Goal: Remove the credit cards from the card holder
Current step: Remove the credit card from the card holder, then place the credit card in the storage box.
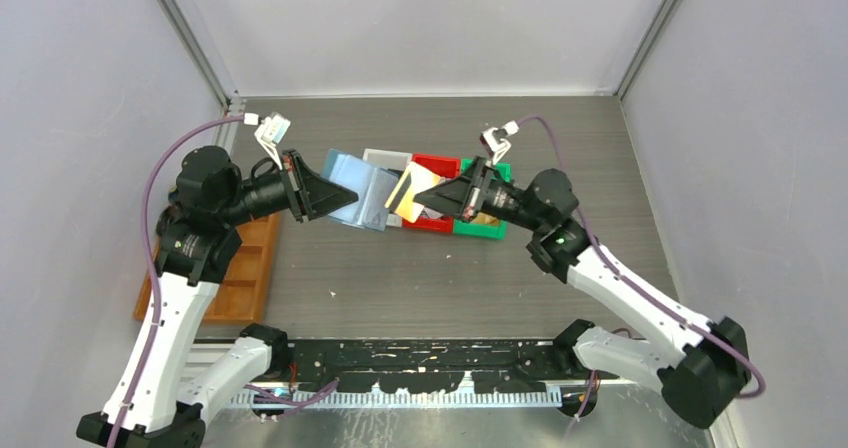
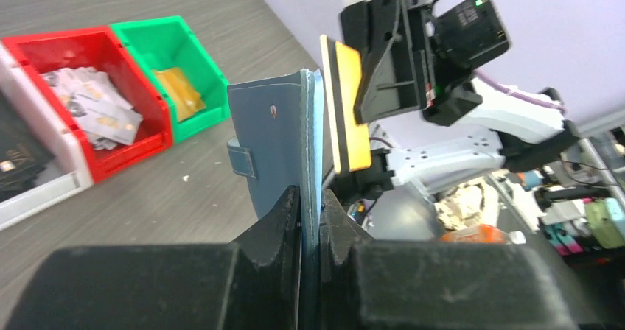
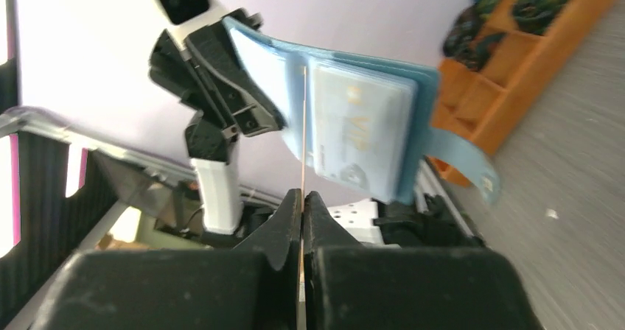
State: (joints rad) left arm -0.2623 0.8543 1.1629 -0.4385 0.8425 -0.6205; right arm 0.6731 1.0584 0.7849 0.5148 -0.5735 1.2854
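Far left, my left arm reaches across the table with its elbow raised. The left gripper (image 2: 309, 197) is clamped narrow on one edge of the open blue holder (image 1: 362, 193), holding it off the table so that, as I judge it, the slots face the other arm. Just right of it, a gold card (image 1: 410, 190) is pinched edge-on in the closed right gripper (image 3: 302, 197). The right arm is stretched leftward, set to draw the card away. I cannot tell whether the card is clear of its slot. At least one more card shows in the pockets.
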